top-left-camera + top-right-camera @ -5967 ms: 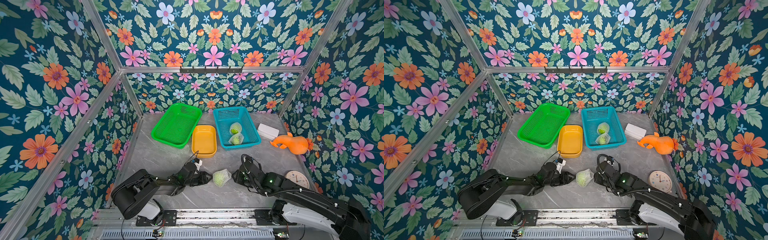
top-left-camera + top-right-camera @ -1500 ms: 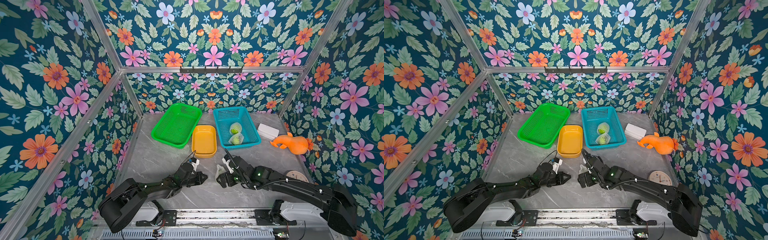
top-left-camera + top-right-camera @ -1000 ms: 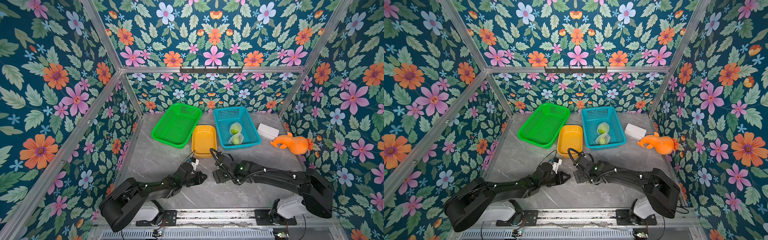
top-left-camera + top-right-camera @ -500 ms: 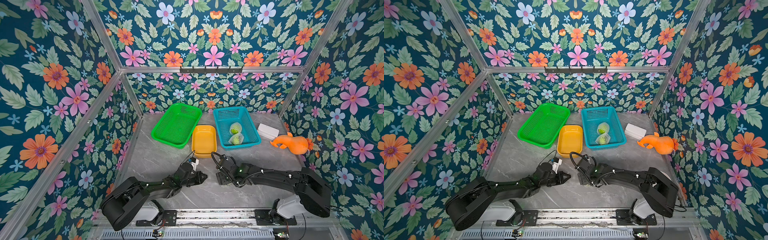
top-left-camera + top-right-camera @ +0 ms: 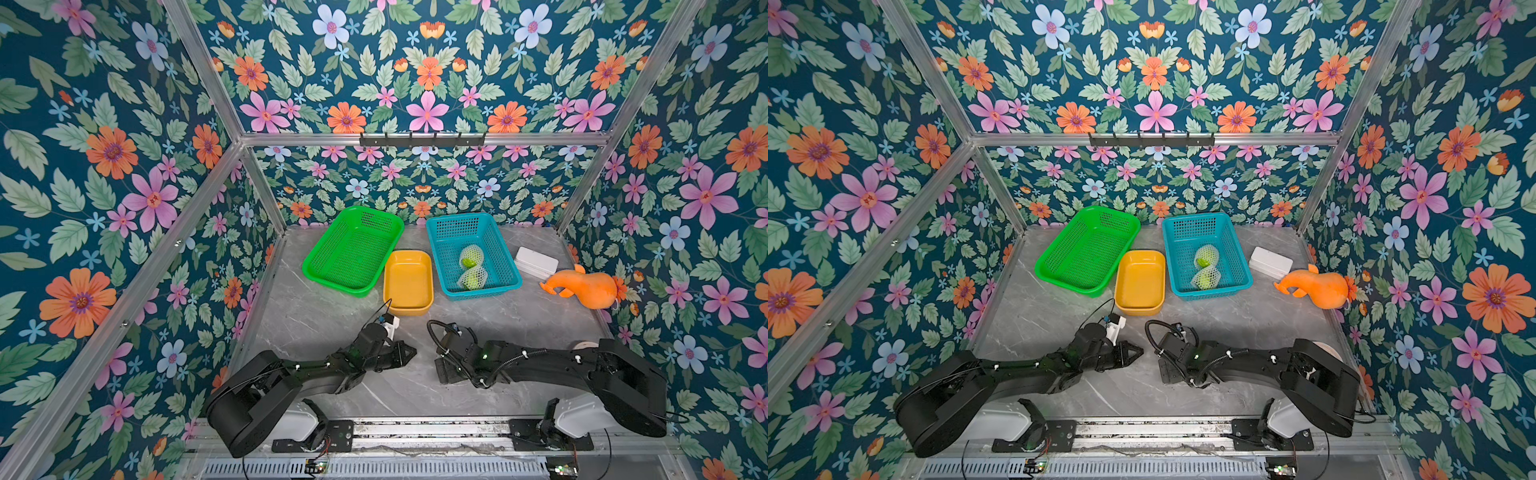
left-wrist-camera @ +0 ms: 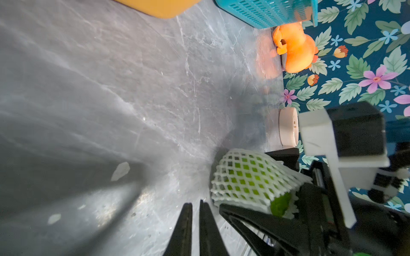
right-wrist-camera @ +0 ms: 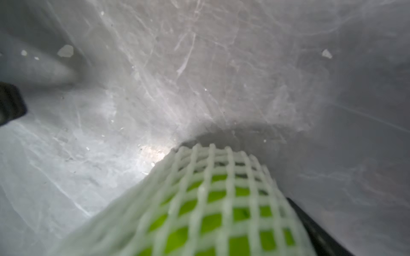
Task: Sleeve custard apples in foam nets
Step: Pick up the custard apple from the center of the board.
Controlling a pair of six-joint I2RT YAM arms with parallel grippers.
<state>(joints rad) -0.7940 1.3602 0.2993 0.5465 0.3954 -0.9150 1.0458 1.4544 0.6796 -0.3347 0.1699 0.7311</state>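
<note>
Setting: grey marble-patterned tabletop (image 5: 324, 320), enclosed by floral-papered walls.

Nearest, left gripper (image 6: 195, 206): black tapered fingers pressed almost together, nothing between them, tips aimed toward the neighbouring item.

Just beside it, right gripper (image 5: 449, 368): jaws spread wide to either side of a small round yellow-green custard apple (image 6: 280, 205), which is sleeved in a white diamond-mesh foam net (image 6: 239, 168). Both fingers lie at the mesh, but a squeeze cannot be told from mere bracketing. The fruit is low at the table and hidden under the gripper in both top views. One end is left bare by the net.

Middle: shallow yellow plastic tray (image 5: 407, 282) and green perforated plastic basket (image 5: 353, 249), both empty.

Far: teal perforated plastic basket (image 5: 453, 227), with two netted custard apples (image 5: 471, 257) inside, touching.

Handling, as judged: transfer to the teal basket is taken to be the step in hand. The fruit should be gripped lightly across its netted middle, so that the foam is neither crushed nor dragged off the bare end. The basket wall should be cleared before lowering.
</note>
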